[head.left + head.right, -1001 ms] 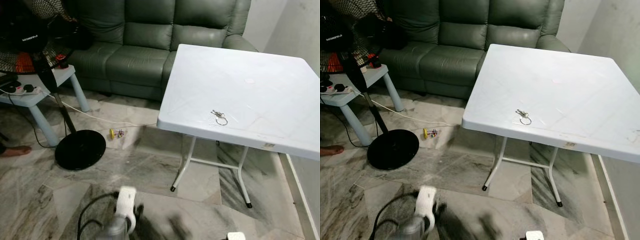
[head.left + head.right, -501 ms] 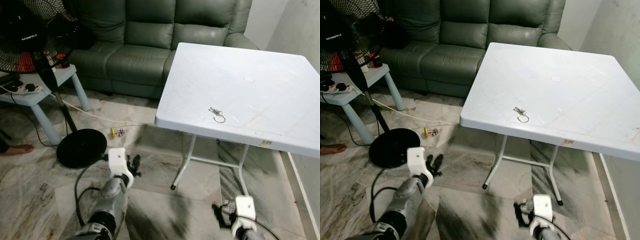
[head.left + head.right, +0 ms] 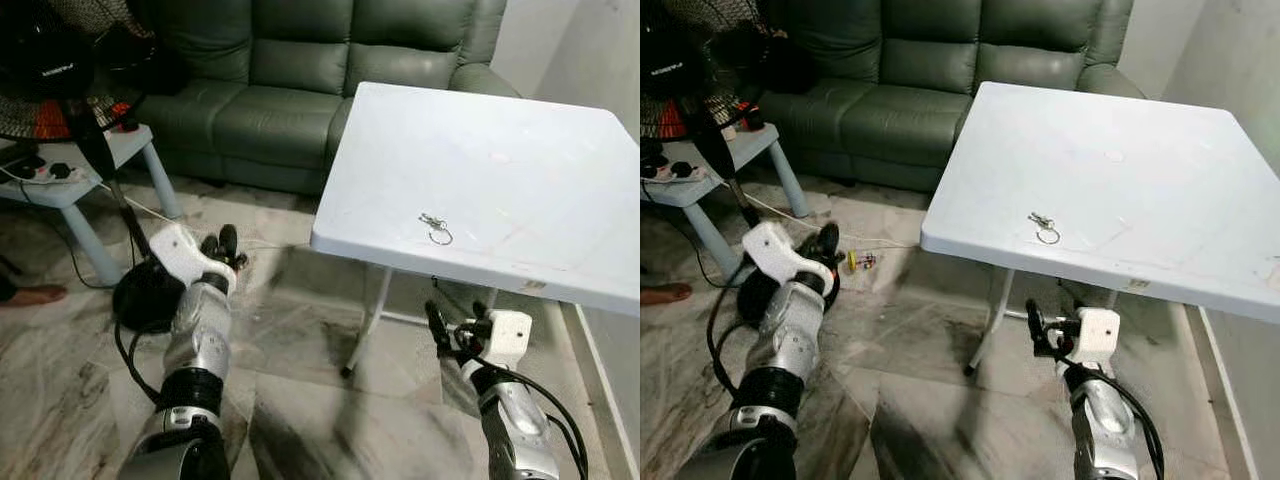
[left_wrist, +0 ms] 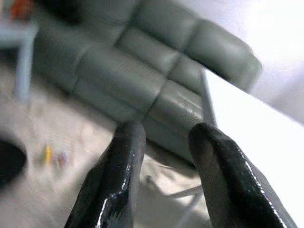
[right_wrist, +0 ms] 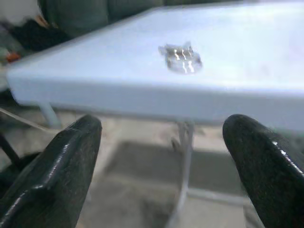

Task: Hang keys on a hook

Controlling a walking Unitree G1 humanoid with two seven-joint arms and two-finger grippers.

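The room was evenly and softly lit, the white table [image 3: 520, 170] looked bright toward two o'clock, both wrist views were blurred, and the marble floor [image 3: 930, 400] at six o'clock showed smeared motion blur.

Two robot arms have silver metal forearms, ringed with black bands at the joints. Each ends in a blocky white wrist housing, with the left gripper [image 3: 222, 243] and the right gripper [image 3: 452, 318] made of two long, glossy black fingers with rounded tips [image 4: 127, 137]. Black cables loop loosely beside each forearm, one curling near the left arm and another trailing by the right.
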